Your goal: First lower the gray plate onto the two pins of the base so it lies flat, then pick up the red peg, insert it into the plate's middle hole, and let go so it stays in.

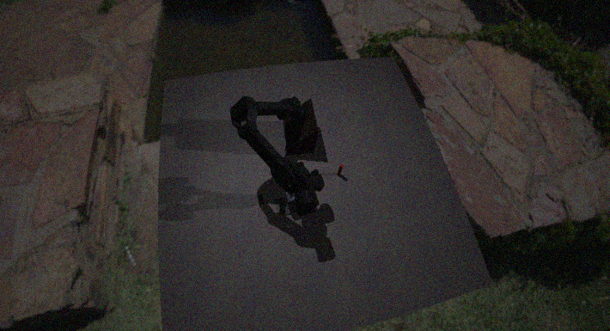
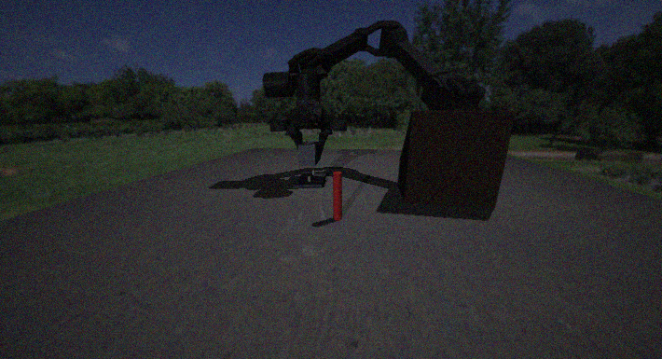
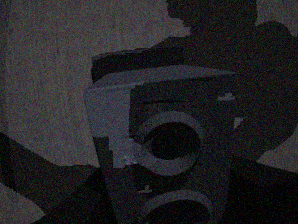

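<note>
My gripper [image 2: 309,153] [image 3: 156,156] is shut on the gray plate [image 2: 307,155] [image 3: 110,112]. The plate hangs above the low base [image 2: 313,183], with a gap between them in the exterior view. The wrist view shows one plate hole whole and part of another; the plate's lower end is cut off. A dark slab behind the plate's top edge there may be the base. The base's pins cannot be made out in the shadow. The red peg [image 1: 341,169] [image 2: 337,196] stands upright by itself, away from the gripper. In the top view the arm hides the fingers, plate and most of the base.
The dark red block [image 2: 457,163] under the arm's foot stands on the gray table top [image 1: 387,254] [image 2: 298,289], to the right of the peg in the exterior view. The arm's shadows fall across the table and the base. The picture is dark and grainy.
</note>
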Tool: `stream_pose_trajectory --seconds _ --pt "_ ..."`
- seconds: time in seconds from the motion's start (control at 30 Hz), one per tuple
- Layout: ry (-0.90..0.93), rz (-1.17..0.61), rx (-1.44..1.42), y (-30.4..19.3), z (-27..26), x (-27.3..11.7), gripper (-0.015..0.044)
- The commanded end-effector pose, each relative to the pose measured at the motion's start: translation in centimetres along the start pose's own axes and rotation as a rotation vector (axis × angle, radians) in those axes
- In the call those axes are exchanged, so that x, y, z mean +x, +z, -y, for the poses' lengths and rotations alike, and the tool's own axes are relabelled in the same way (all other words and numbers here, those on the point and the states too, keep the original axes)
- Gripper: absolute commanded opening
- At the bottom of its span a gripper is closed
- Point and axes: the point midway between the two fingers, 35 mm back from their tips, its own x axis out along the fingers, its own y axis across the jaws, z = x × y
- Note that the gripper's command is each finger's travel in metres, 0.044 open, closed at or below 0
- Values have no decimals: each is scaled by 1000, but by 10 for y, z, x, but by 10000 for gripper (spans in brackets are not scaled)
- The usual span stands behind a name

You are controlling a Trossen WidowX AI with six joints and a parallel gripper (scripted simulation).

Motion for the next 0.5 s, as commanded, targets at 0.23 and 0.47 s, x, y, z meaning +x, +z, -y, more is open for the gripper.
stream_pose_trajectory --seconds 0.23,0.47 --pt "0 -6 -5 -1 0 15 0" --pt "0 -6 -5 -1 0 23 0"
